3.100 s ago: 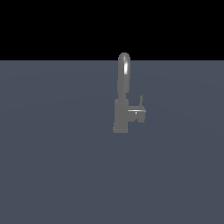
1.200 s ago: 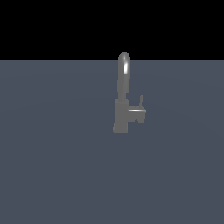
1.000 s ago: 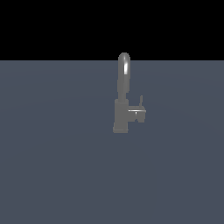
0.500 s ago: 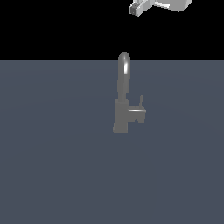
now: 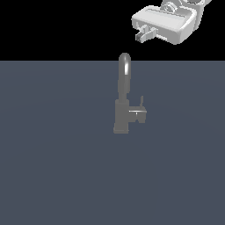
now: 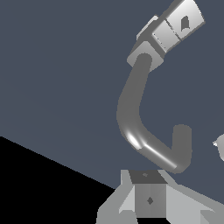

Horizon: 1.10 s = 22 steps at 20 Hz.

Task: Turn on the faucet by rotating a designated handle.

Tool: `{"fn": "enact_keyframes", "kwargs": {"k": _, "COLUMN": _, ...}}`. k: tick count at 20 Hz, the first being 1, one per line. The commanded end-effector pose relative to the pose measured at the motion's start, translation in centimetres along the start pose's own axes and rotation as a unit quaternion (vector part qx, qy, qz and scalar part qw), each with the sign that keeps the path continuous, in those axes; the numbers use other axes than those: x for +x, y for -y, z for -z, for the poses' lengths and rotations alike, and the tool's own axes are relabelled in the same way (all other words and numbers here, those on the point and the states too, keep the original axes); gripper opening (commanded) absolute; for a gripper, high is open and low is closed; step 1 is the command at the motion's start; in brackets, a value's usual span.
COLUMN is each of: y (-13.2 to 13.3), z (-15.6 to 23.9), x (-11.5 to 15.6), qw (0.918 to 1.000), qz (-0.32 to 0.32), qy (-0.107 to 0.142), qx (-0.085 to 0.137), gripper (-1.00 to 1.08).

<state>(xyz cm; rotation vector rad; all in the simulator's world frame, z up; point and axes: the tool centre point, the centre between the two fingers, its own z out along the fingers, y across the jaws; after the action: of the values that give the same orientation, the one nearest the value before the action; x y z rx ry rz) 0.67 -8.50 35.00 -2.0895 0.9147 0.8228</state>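
Observation:
The grey faucet stands on the flat grey ground, with its tall arched spout upright. The handle is a short stub on the base's side toward the exterior view's right, with a thin upright lever at its end. My gripper hangs high above and toward the exterior view's right of the faucet, well apart from it, with the fingers together and nothing held. In the wrist view the curved spout and blocky base lie beyond my fingers.
The flat dark grey ground spreads all around the faucet. A black background lies behind it. A small pale bit shows at the wrist view's edge; I cannot tell what it is.
My gripper has come into the exterior view from the top right and has moved lower and closer to the faucet. The faucet and its handle have not moved.

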Motion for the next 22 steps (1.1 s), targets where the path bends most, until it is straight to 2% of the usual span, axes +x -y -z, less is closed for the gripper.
{"fn": "enact_keyframes", "kwargs": {"k": 1, "y": -0.2, "z": -0.1, "x": 2.0, "qw": 0.9992, "qz": -0.023, "qy": 0.023, "qx": 0.023, "gripper": -1.0}}
{"fn": "enact_keyframes", "kwargs": {"k": 6, "y": -0.8, "z": -0.8, "x": 6.2, "qw": 0.9921, "qz": -0.075, "qy": 0.071, "qx": 0.071, "gripper": -1.0}}
{"fn": "enact_keyframes", "kwargs": {"k": 10, "y": -1.6, "z": -1.8, "x": 9.6, "qw": 0.9802, "qz": -0.118, "qy": 0.112, "qx": 0.113, "gripper": -1.0}}
{"fn": "enact_keyframes", "kwargs": {"k": 17, "y": -3.3, "z": -4.3, "x": 14.9, "qw": 0.9484, "qz": -0.19, "qy": 0.179, "qx": 0.18, "gripper": -1.0}}
{"fn": "enact_keyframes", "kwargs": {"k": 22, "y": -4.4, "z": -6.1, "x": 17.4, "qw": 0.9253, "qz": -0.228, "qy": 0.213, "qx": 0.215, "gripper": -1.0}}
